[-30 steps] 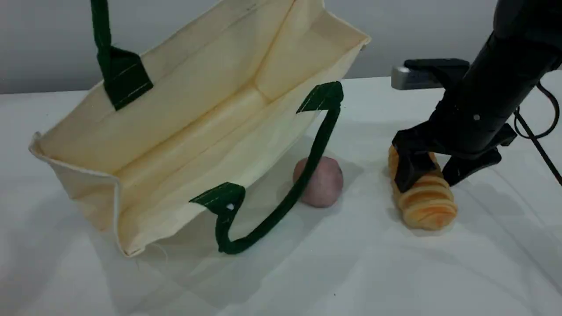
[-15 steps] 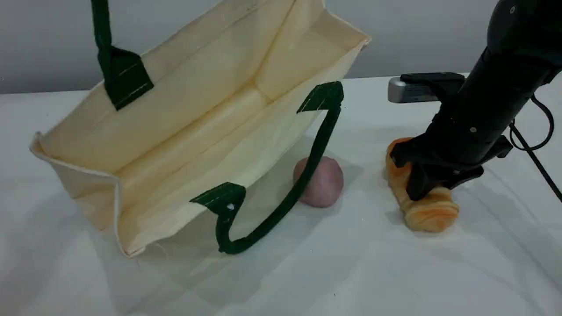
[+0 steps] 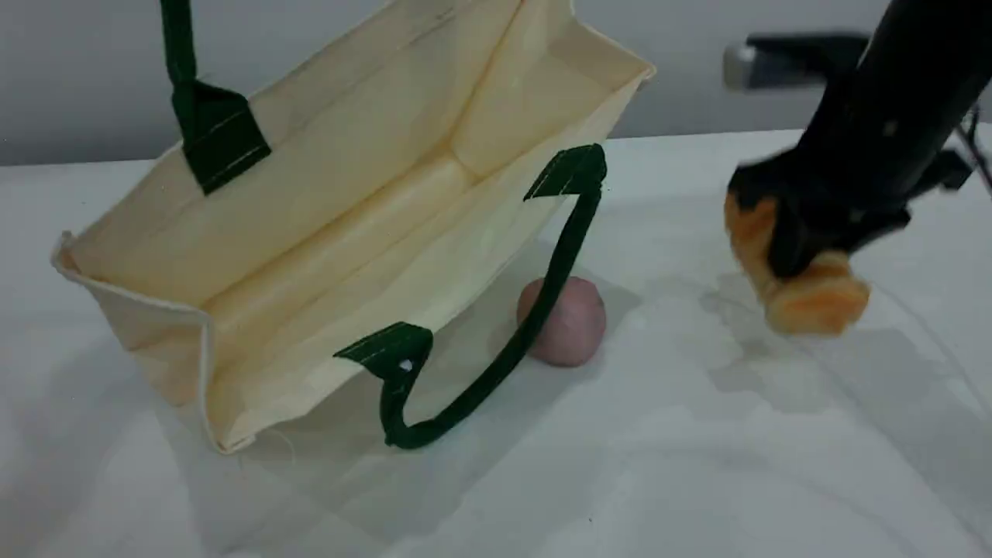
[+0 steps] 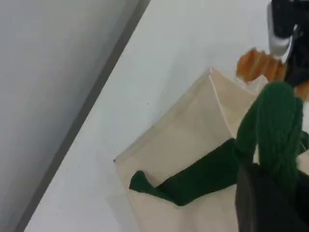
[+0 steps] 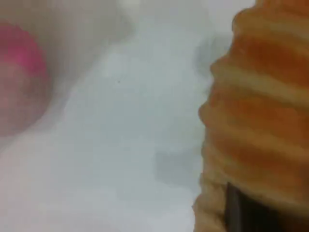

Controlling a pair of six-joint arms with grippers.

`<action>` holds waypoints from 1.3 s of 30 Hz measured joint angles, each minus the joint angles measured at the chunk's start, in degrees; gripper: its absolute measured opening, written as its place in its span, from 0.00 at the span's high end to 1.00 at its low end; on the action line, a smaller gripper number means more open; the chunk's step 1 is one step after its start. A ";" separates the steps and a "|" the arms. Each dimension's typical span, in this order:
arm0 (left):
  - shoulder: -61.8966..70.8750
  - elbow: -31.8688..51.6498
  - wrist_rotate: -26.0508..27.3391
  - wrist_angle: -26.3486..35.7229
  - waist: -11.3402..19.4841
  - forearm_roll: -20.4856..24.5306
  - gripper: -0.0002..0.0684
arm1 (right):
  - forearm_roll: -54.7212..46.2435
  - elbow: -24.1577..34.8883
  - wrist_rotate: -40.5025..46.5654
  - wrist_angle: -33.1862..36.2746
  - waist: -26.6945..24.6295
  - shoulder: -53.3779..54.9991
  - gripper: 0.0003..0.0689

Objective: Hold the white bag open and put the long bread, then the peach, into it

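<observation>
white bag [image 3: 349, 217]: on the left half of the table [image 3: 697, 465], tipped over with its mouth open toward the scene camera; far rim raised, near rim low by the tabletop.
far strap [image 3: 180, 54]: dark green, runs straight up from its tab on the far rim and out of the top edge of the scene view.
near strap [image 3: 542, 302]: slack loop hanging from the near rim, bottom of the loop lying on the table.
left gripper [image 4: 264, 205]: out of the scene view; in the left wrist view it is clamped tight on the far strap [image 4: 275, 121], bag rim below it.
long bread [image 3: 814, 298]: right of the bag, well apart from it, clear of the table with its shadow underneath; tilted, low end toward the camera. Motion-blurred in the scene view, ridges sharp in the right wrist view [image 5: 256, 111].
right gripper [image 3: 794, 240]: fingers squeezed across the middle of the long bread, carrying it.
peach [image 3: 577, 322]: on the table just beside the bag's right side, between bag and long bread. Near strap crosses in front of it; contact cannot be told.
</observation>
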 joint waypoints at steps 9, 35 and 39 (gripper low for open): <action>0.00 0.00 1.17 0.07 -0.61 0.28 0.87 | 2.21 5.57 1.67 3.89 0.23 -16.40 0.79; 0.05 0.00 2.37 0.02 -5.26 1.13 0.87 | 26.65 12.99 -3.87 -4.54 19.18 -25.93 0.82; 0.05 0.00 2.32 0.02 -5.26 1.13 0.87 | 31.56 12.99 -6.51 -6.48 19.18 -24.05 0.82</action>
